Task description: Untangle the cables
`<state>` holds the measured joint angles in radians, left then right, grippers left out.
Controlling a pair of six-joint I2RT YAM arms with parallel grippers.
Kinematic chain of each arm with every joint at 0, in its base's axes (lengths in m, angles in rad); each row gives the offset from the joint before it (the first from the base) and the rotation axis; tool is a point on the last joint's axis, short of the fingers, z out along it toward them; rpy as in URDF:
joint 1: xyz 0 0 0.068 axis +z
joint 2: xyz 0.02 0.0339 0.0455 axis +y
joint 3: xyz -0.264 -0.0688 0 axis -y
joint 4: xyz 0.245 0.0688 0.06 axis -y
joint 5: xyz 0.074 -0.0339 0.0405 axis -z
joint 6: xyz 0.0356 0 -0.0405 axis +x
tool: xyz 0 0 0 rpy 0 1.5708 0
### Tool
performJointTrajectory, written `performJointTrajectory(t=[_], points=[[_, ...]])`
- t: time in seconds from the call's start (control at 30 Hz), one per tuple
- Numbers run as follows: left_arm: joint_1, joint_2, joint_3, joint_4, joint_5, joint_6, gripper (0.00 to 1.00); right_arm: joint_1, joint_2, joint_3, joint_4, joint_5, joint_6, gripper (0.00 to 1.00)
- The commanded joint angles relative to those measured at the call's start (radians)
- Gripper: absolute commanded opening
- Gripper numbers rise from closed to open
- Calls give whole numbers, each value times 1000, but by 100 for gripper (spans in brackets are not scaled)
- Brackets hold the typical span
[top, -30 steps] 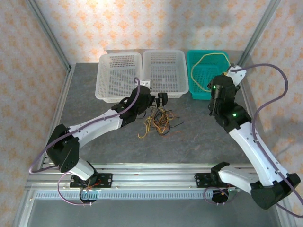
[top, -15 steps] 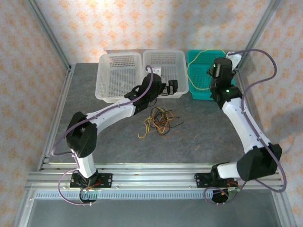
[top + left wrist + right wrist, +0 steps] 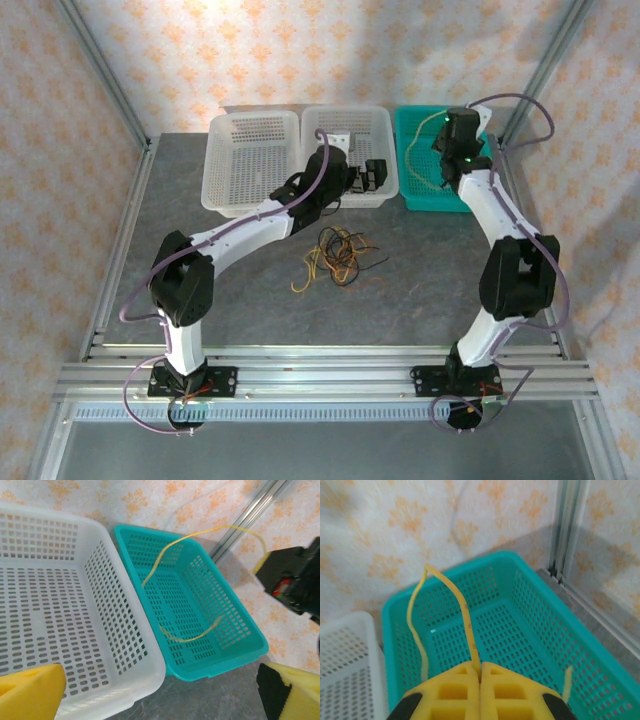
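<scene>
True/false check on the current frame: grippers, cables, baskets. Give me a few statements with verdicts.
1. The right gripper is shut on a yellow cable. True.
2. The left gripper is shut on a black cable. False: it is open, fingers wide apart, with nothing between them.
3. A tangle of cables lies on the table, on the near side of the baskets. True.
4. The yellow cable hangs into one of the white baskets. False: it loops down into the teal basket.
5. The left gripper is down at the tangle of cables. False: it is up by the white baskets, apart from the tangle.
</scene>
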<state>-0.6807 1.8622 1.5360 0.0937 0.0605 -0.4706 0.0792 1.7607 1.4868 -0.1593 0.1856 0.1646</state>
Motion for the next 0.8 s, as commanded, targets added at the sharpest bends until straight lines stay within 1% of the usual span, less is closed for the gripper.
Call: performJointTrajectory(t=[0.0, 0.2, 0.27, 0.3, 0.37, 0.5, 0.53, 0.57, 0.7, 0.77], points=[[-3, 19, -33, 30, 25, -11, 99, -7, 32, 15, -35, -31, 16, 0], [-3, 37, -74, 57, 29, -21, 99, -43, 121, 15, -60, -130, 54, 0], [-2, 39, -66, 46, 37, -24, 99, -54, 154, 32, -80, -145, 58, 0], [-1, 71, -64, 46, 46, -24, 100, -57, 177, 56, -106, -146, 63, 0], [-2, 81, -70, 56, 60, -35, 99, -61, 208, 103, -156, -139, 64, 8], [-2, 78, -113, 109, 79, -73, 99, -61, 177, 106, -146, -121, 50, 35], [-3, 75, -117, 108, 77, -80, 99, -61, 166, 109, -147, -114, 46, 43], [-2, 71, -118, 102, 75, -81, 99, -61, 157, 116, -154, -109, 44, 49], [-3, 52, -126, 60, 66, -82, 99, -61, 92, 93, -157, -101, 38, 65], [-2, 37, -123, 16, 77, -87, 99, -60, 40, 45, -125, -147, 11, 69]])
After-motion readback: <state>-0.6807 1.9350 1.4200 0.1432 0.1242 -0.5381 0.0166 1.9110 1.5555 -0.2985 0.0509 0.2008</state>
